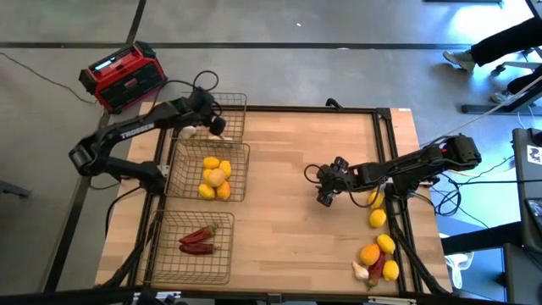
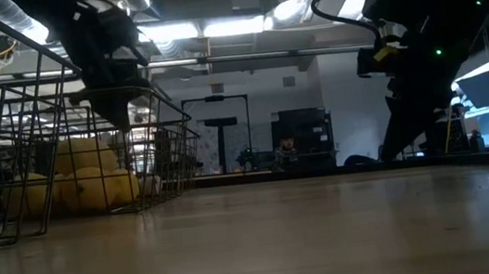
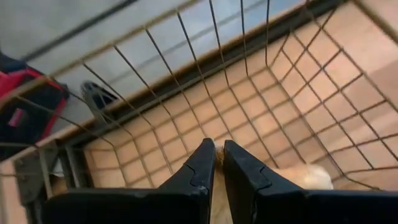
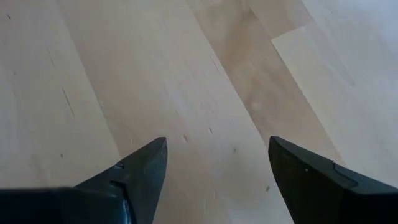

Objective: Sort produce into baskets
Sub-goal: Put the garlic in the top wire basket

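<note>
Left arm: extended toward the far left of the table, elbow bent outward. Left gripper pointed downward, fingers pressed nearly together, nothing between them.

Right arm: reaching in from the right edge toward the table's middle. Right gripper angled downward, fingers spread wide, empty.

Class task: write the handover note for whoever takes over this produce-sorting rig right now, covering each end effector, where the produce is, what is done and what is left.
Left end effector: shut, empty, over the far basket, which holds garlic bulbs.
Right end effector: open, empty, above bare table.
Done: lemons in the middle basket; red chilies in the near basket.
Left: the loose produce by the table's right edge: two lemons near the right arm, and a pile of lemons, an orange, garlic and what looks like a chili.
</note>
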`<state>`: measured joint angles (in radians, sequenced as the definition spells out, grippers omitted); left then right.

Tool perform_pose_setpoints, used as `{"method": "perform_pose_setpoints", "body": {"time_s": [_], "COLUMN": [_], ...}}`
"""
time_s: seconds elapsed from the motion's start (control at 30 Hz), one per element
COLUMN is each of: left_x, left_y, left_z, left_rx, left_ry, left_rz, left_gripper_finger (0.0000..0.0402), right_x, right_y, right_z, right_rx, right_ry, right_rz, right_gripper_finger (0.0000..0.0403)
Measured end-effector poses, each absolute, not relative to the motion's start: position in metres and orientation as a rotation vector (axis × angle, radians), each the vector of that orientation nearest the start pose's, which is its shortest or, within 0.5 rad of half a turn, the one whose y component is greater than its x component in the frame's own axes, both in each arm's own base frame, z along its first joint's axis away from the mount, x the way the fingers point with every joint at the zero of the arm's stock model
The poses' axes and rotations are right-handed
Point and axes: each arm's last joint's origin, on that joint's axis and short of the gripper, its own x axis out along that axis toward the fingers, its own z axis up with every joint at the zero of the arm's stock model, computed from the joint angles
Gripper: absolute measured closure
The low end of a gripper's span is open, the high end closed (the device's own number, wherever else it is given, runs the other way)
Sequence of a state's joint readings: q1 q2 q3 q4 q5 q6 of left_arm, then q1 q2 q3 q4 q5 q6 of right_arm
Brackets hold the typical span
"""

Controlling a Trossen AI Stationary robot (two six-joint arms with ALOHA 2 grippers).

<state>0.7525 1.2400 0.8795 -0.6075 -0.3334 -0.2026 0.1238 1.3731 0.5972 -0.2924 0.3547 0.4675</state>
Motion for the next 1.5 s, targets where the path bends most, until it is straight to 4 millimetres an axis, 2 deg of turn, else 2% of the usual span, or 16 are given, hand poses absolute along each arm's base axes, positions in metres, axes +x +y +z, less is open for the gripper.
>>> {"method": "perform_pose_setpoints", "body": {"time_s": [0.4,0.7,0.97,1.1,1.23,1.37,1.5], "left_x": [0.171,0.176,0.176,0.177,0.179,0.181,0.182], "left_y": [0.173,0.178,0.178,0.173,0.16,0.139,0.112], "left_z": [0.227,0.21,0.211,0.222,0.249,0.277,0.296], "left_rx": [-0.427,-0.456,-0.471,-0.452,-0.396,-0.36,-0.334], "left_ry": [1.01,1.087,1.071,1.03,0.929,0.774,0.66], "left_rz": [1.075,1.071,1.082,1.072,1.029,0.975,0.874], "left_gripper_finger": [0.0371,0.0327,0.0271,0.0242,0.0226,0.022,0.0219], "right_x": [0.23,0.23,0.23,0.23,0.23,0.23,0.229], "right_y": [0.018,0.018,0.018,0.018,0.018,0.018,0.018], "right_z": [0.151,0.151,0.151,0.151,0.151,0.151,0.153], "right_rx": [0.162,0.158,0.158,0.158,0.159,0.158,0.155], "right_ry": [0.958,0.957,0.957,0.957,0.956,0.956,0.996], "right_rz": [-0.454,-0.458,-0.458,-0.459,-0.459,-0.459,-0.452], "right_gripper_finger": [0.0128,0.0128,0.0128,0.0128,0.0128,0.0128,0.0128]}}
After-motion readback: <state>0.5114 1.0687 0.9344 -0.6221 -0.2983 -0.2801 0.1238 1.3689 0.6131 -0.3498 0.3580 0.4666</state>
